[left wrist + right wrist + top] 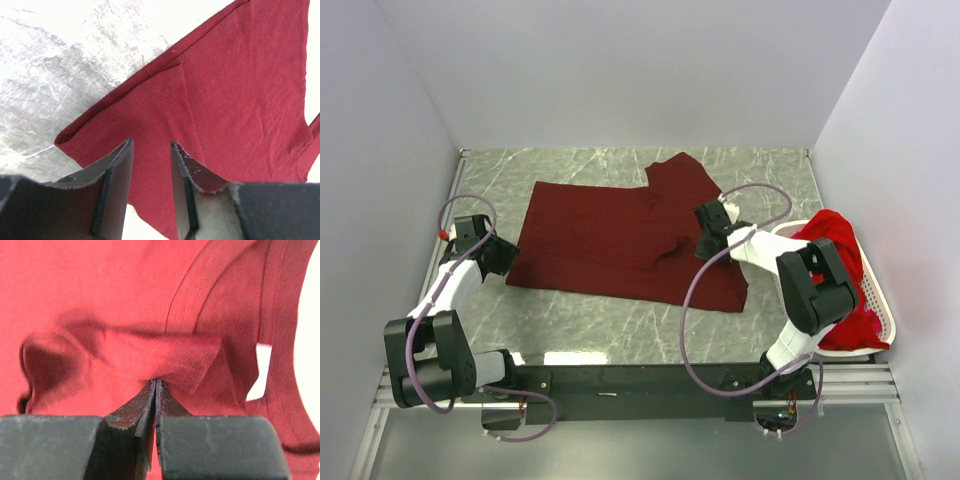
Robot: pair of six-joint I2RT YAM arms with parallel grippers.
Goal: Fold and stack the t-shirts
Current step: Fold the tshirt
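Across marble table (620, 330), dark maroon t-shirt (600, 240) spread flat; red t-shirts (835, 235) heaped in white basket (890, 330) at 3 o'clock. Pinches a raised maroon fold with right gripper (156, 382), clamped tight; hovers over 9 o'clock hem with left gripper (152, 145), fingers apart.

A white basket (885, 312) sits at the marbled table's (610, 325) right.
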